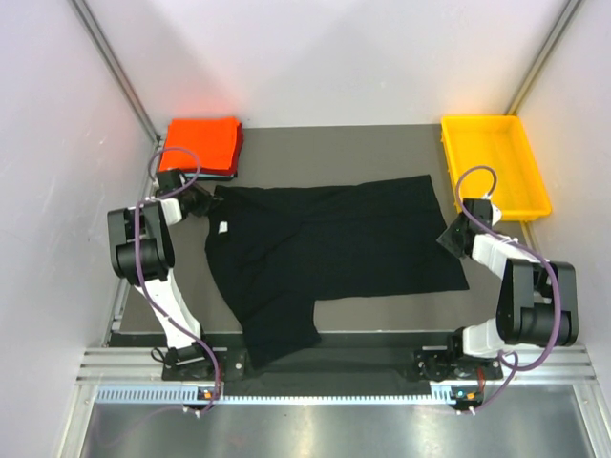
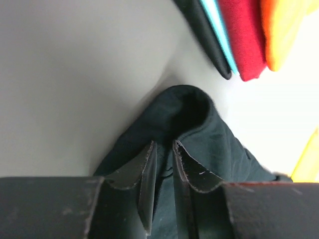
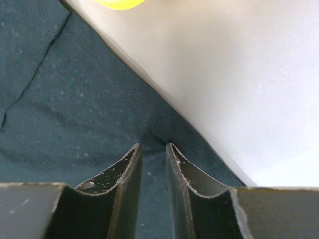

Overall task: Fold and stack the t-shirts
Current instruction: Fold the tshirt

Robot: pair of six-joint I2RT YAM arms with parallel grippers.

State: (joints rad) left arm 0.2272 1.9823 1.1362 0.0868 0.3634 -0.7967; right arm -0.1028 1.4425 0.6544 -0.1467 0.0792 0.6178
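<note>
- Jaws nearly closed: the left gripper (image 2: pixel 163 144) is at a raised fold of the black shirt (image 1: pixel 334 239), the right gripper (image 3: pixel 153 145) near its hem, neither holding it yet; the cloth lies spread between them.
- Soft, light and limp; it will likely sag, so edges hold best.
- Folded shirts (image 1: pixel 202 143) lie just beyond the left jaws.

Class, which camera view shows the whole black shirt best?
Top external: the whole black shirt lies spread out, with its neck label visible. The left wrist shows only a bunched fold; the right wrist shows only a strip along one edge.
</note>
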